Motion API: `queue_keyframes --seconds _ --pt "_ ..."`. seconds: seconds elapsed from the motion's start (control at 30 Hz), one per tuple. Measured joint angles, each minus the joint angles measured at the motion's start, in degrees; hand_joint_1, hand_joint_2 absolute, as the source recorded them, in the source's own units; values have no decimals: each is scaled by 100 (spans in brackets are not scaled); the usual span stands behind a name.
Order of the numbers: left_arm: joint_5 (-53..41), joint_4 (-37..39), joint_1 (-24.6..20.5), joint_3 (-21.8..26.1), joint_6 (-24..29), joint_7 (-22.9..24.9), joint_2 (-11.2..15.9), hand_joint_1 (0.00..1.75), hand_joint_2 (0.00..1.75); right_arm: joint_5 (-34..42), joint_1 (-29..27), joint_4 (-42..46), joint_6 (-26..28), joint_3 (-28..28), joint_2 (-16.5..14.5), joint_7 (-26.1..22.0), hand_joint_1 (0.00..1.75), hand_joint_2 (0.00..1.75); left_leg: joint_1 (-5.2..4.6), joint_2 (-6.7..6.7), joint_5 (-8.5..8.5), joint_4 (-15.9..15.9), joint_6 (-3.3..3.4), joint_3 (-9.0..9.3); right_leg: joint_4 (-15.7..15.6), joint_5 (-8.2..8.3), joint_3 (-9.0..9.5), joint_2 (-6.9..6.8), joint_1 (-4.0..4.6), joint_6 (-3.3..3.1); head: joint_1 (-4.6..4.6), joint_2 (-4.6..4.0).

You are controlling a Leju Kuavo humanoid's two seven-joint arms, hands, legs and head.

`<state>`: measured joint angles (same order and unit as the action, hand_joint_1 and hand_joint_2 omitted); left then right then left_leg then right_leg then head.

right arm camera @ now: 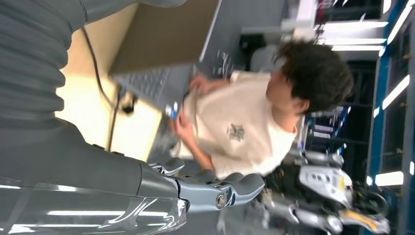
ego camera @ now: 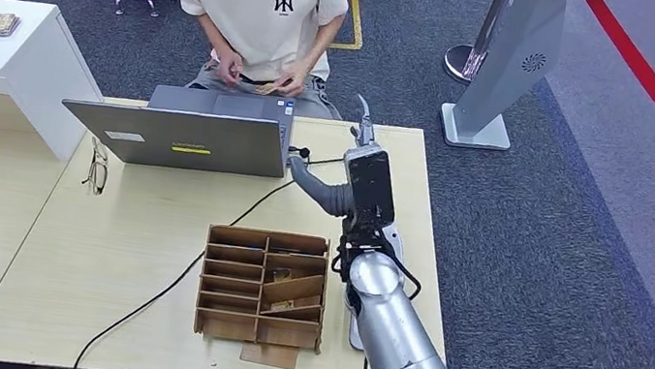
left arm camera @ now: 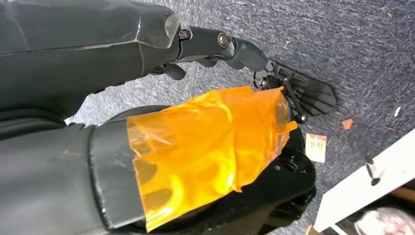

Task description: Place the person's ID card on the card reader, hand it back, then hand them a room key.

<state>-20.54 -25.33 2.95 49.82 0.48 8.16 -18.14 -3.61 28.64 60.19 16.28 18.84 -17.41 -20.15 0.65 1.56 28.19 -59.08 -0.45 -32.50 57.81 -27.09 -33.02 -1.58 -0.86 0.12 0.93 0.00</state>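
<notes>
ID card (ego camera: 265, 88) being held in person's hands (ego camera: 256, 76) at lap, beyond laptop (ego camera: 189, 134), not yet passed over. Right hand (ego camera: 363, 131) being extended over table's far edge toward person, fingers straight, nothing held, apparently being offered to receive card. Left hand (left arm camera: 230, 46) being hung by floor, nothing gripped. Key organizer (ego camera: 263, 285) being kept near arm, likely for room key.

Laptop (ego camera: 184, 136) blocks table (ego camera: 130, 233) centre; right edge seems passable.
</notes>
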Motion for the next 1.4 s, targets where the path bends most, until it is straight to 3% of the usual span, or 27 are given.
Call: queue_keyframes --seconds 0.27,0.6,0.77,1.0,1.03,1.1,1.17,1.27,1.4 --pt "371 0 -6 -68 49 5 0 0 0 1339 -734 752 -1228 110 63 -66 0 175 0 0 1 0 0 -2 -1 -2 -2 0 0 0 2 0" --pt "720 -5 -17 -180 64 6 7 0 0 1828 -1315 1437 -1825 318 262 -71 0 175 0 -1 0 0 0 -5 -1 -2 -3 -1 0 0 1 0" --pt "1128 -14 -27 -345 132 27 15 0 0 1731 -1602 1745 -2018 469 423 -115 0 175 0 -1 1 0 0 -8 0 -2 -4 -1 0 0 1 0" --pt "1849 -210 156 -877 316 197 14 0 0 752 -1784 2053 -1872 763 726 -264 0 175 0 0 1 1 0 -9 -1 -2 -6 -1 0 0 1 0" --pt "1932 -251 200 -966 342 227 13 0 0 662 -1801 2084 -1855 797 757 -269 7 175 0 -1 1 1 0 -9 -1 -2 -6 -1 0 0 0 0" --pt "2149 -358 284 -1153 425 313 11 0 0 489 -1827 2142 -1809 867 818 -272 69 175 0 -1 1 1 0 -9 -1 -2 -6 -1 0 0 -1 0" --pt "2427 -517 379 -1391 546 436 11 0 0 322 -1860 2198 -1758 930 873 -274 143 175 0 -1 1 1 0 -9 -1 -2 -6 -1 0 0 -1 0" --pt "2720 -784 554 -1770 701 590 8 0 0 177 -1912 2262 -1700 1003 930 -276 173 175 0 -1 1 1 0 -9 -1 -2 -7 -1 0 0 -1 0" --pt "2938 -1148 795 -2216 863 729 -17 0 0 -81 -1947 2320 -1527 1070 992 -276 175 175 0 0 1 1 0 -9 -1 -2 -7 -1 0 0 2 0"
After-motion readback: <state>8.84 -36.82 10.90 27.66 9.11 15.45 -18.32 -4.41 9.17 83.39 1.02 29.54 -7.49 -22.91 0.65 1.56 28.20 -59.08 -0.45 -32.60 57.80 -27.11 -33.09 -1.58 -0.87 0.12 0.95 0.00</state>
